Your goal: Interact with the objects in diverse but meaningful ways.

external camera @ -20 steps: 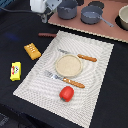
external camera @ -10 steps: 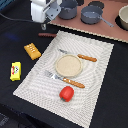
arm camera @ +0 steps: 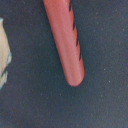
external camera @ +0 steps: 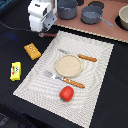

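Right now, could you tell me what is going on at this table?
The robot's gripper hangs low over a sausage lying on the dark table, beyond the placemat. Its fingers are out of sight, so whether it grips is unclear. The tomato, bread block and yellow packet lie untouched.

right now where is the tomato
In the exterior view the tomato sits on the striped placemat, near its front edge, just below the fork and the plate.
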